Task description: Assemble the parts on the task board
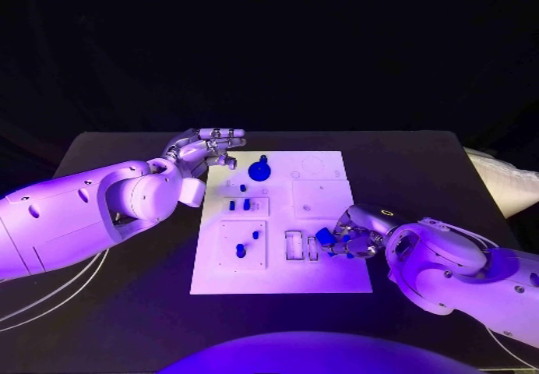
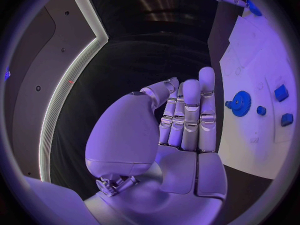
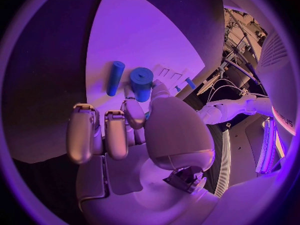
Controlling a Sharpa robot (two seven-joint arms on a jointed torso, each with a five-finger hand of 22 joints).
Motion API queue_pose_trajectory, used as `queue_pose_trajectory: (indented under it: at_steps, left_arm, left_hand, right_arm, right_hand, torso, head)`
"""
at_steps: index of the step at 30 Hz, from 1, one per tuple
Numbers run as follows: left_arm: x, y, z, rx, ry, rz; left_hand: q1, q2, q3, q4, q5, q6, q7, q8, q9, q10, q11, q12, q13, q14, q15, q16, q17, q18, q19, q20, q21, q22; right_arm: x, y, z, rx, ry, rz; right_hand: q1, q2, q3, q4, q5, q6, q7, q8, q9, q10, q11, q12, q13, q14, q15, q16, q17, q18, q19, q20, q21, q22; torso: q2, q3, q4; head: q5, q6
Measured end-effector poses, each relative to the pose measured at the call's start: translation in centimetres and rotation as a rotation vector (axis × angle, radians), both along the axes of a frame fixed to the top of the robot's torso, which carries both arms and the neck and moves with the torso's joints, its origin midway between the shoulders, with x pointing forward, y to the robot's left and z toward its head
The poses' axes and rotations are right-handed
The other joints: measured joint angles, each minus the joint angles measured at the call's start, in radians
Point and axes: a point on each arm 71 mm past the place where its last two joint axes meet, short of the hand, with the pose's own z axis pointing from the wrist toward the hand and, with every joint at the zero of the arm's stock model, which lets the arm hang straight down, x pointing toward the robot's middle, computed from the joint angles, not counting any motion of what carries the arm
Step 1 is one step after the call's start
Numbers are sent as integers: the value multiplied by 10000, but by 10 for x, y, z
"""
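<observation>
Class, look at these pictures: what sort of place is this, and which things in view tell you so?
Probably a robotics test lab or demo bench: a matte black table, on it a white rectangular task board holding small blue parts such as a blue toothed gear, and a silver right robot hand over the board.

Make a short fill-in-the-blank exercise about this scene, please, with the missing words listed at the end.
1. The task board is a plate of ____ colour.
2. The blue gear lies on the board close to the ____ hand.
3. The left hand holds ____; its fingers are straight.
4. The right hand pinches a small ____ part over the board's near half.

Missing words: white; left; nothing; blue
</observation>
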Motion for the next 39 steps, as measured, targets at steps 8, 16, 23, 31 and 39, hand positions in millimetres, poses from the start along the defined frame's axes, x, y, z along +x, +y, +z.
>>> queue_pose_trajectory:
  at_steps: [8, 16, 23, 31, 39]
  left_arm:
    - [0, 0, 0, 3, 5, -6]
    - [0, 0, 0, -1, 10, -27]
    - [0, 0, 0, -5, 15, -45]
    - [-1, -1, 0, -13, 20, -69]
    - [-1, 0, 0, -13, 28, -78]
  left_hand:
    - [0, 0, 0, 0, 0, 0, 0, 0, 0, 0, 0, 0, 0, 1, 1, 0, 0, 0, 0, 0, 0, 0]
    - [0, 0, 0, 0, 0, 0, 0, 0, 0, 0, 0, 0, 0, 15, 15, 0, 1, 0, 0, 0, 0, 0]
    - [0, 0, 0, 0, 0, 0, 0, 0, 0, 0, 0, 0, 0, 16, 16, 0, 1, 0, 0, 0, 0, 0]
    - [0, 0, 0, 0, 0, 0, 0, 0, 0, 0, 0, 0, 0, 16, 16, 0, 2, 0, 0, 0, 0, 0]
    - [0, 0, 0, 0, 0, 0, 0, 0, 0, 0, 0, 0, 0, 16, 17, 0, 2, -1, 0, 0, 0, 0]
  right_arm:
    - [-7, 2, 6, 941, -241, -478]
    - [-11, 10, 14, 2038, -209, -906]
    - [-11, 22, 12, 2419, 197, -920]
    - [-10, 37, 5, 2317, 881, -553]
    - [-11, 43, 2, 2160, 1294, -305]
  right_hand:
    - [117, 116, 24, -49, 893, 69, -1, 29, 19, 71, -3, 82, 215, 15, -85, 116, -1, -58, 84, -84, 77, 147]
    - [-9, 243, -24, -9, 1100, 68, -2, 34, 19, 92, -23, 82, 329, 16, -84, 175, -2, -57, 88, -88, 114, 220]
    - [-176, 410, -133, 39, 1091, 68, -2, 37, 19, 107, -37, 88, 322, 17, -84, 175, -3, -58, 88, -88, 114, 244]
    - [-266, 501, -282, 35, 780, 69, -4, 103, 59, 147, -72, -18, 280, -20, -120, 175, -3, -58, 88, -88, 114, 257]
    - [-266, 500, -394, 6, 647, 105, -39, 105, 487, 187, -99, -86, 274, -20, -120, 175, 5, -58, 87, -87, 114, 256]
  torso:
    - [-1, 7, -2]
    - [-2, 1, 14]
    - [-3, -11, 12]
    - [-2, -13, 15]
    - [-1, -12, 1]
  head:
    - [-9, 17]
    - [-22, 43]
    - [8, 34]
    - [51, 24]
    - [93, 4]
